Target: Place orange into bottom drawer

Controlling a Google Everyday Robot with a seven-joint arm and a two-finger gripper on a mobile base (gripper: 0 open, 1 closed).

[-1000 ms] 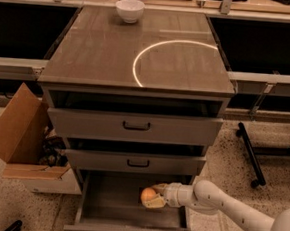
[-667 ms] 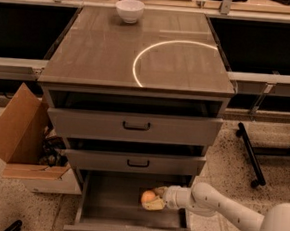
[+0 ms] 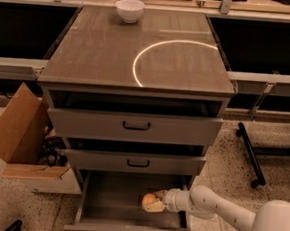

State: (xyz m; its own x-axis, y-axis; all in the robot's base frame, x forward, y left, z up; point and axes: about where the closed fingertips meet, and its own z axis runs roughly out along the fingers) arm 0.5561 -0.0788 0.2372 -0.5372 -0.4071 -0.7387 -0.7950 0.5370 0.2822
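Nearest the viewer, at 6 o'clock, the deep grey bottom drawer (image 3: 107, 201) of a three-drawer cabinet stands pulled fully open, its flat front panel at the lower edge of the view. A smooth white robot arm (image 3: 214, 205) reaches in from 4 o'clock. Its hand (image 3: 154, 204) sits inside the drawer, closed around a small round orange fruit (image 3: 149, 198).

Compared with a second ago, the arm has sunk a little and the orange has dropped slightly with it, closer to the drawer floor. Whether the orange already touches the floor cannot be told. This suggests the lowering is almost done, and what remains is probably to let go and draw the hand back out.

Just above, the middle grey drawer (image 3: 133, 163) and the top grey drawer (image 3: 134, 127), each with a black handle, are both slightly ajar. The middle one overhangs the back of the open drawer, so the hand would likely need to leave toward the front rather than straight up.

At 8 o'clock an open brown cardboard box (image 3: 17, 127) leans beside the cabinet. At 3 o'clock a black wheeled frame leg (image 3: 249, 152) lies on the speckled floor.

Farther off, the brown bench (image 3: 105, 49) top carries a bright curved line of light (image 3: 137, 62). At 12 o'clock, by its far edge, sits a white bowl (image 3: 130, 9).
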